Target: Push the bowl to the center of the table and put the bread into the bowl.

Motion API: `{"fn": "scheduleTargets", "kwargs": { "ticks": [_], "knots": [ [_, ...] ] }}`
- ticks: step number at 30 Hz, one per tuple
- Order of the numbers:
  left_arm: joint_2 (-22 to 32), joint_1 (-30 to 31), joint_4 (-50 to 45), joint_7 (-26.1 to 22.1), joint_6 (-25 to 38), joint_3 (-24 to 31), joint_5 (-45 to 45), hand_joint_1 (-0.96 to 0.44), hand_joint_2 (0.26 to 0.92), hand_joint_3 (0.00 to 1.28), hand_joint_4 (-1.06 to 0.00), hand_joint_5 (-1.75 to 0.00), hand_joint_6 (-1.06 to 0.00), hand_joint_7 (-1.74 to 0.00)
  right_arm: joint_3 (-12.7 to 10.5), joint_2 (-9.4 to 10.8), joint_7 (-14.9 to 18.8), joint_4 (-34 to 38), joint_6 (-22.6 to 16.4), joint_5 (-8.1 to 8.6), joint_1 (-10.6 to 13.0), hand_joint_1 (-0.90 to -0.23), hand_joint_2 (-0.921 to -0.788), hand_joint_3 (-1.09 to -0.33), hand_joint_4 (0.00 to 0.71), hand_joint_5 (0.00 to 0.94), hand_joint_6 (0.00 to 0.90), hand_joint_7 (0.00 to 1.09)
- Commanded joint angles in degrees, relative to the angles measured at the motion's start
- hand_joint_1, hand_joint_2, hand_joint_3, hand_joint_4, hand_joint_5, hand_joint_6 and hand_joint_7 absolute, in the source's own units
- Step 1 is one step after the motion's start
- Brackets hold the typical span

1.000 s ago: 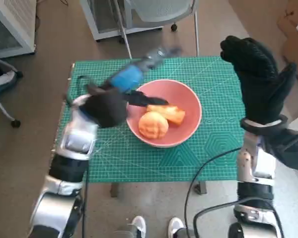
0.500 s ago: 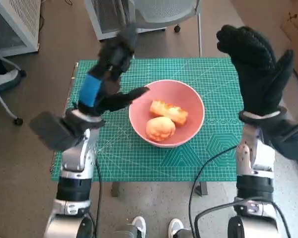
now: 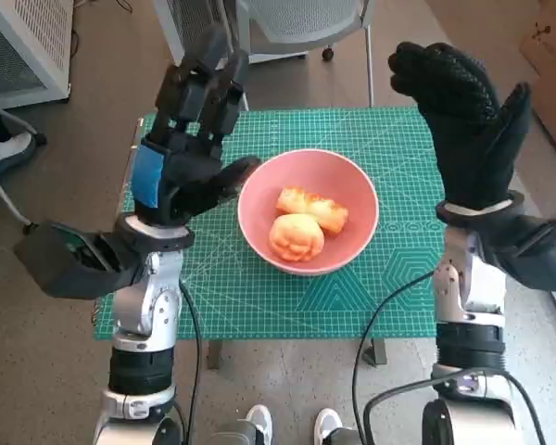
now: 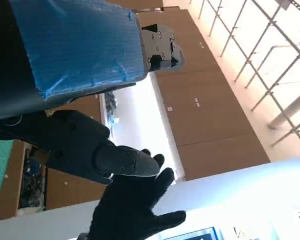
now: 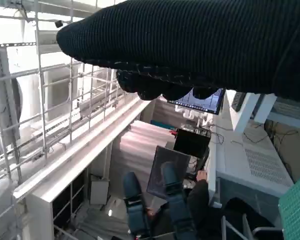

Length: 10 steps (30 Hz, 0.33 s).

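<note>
One bowl [image 3: 352,239], two breads [image 3: 296,238] inside.

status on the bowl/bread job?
Looks done: the pink bowl sits about mid-table on the green mat, two bread pieces inside. Nothing in hand: left hand and right hand are raised, open, holding nothing. Nothing visibly left.

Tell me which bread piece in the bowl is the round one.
The bread nearer the robot, a round bun; the other behind it is long, lying in the pink bowl.
</note>
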Motion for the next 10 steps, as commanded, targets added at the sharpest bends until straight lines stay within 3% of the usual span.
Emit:
{"fn": "scheduleTargets", "kwargs": {
  "ticks": [1, 10],
  "knots": [
    [1.1, 0.4, -1.3, 0.0, -0.2, 0.3, 0.5, -0.46, 0.921, 0.18, -0.01, 0.0, 0.0, -0.41, 0.5, 0.0, -0.2, 0.3, 1.3, -0.47, 0.2, -0.598, -0.921, -0.57, 0.33, 0.0, 0.393, 0.0],
    [1.1, 0.6, -1.5, 0.7, -1.3, 0.0, 2.1, -0.45, 0.921, 0.18, -0.01, 0.0, 0.0, -0.41, 0.8, -0.6, -0.4, -0.6, 1.6, -1.02, 0.3, -0.597, -0.921, -0.572, 0.325, 0.0, 0.394, 0.0]
  ]
}}
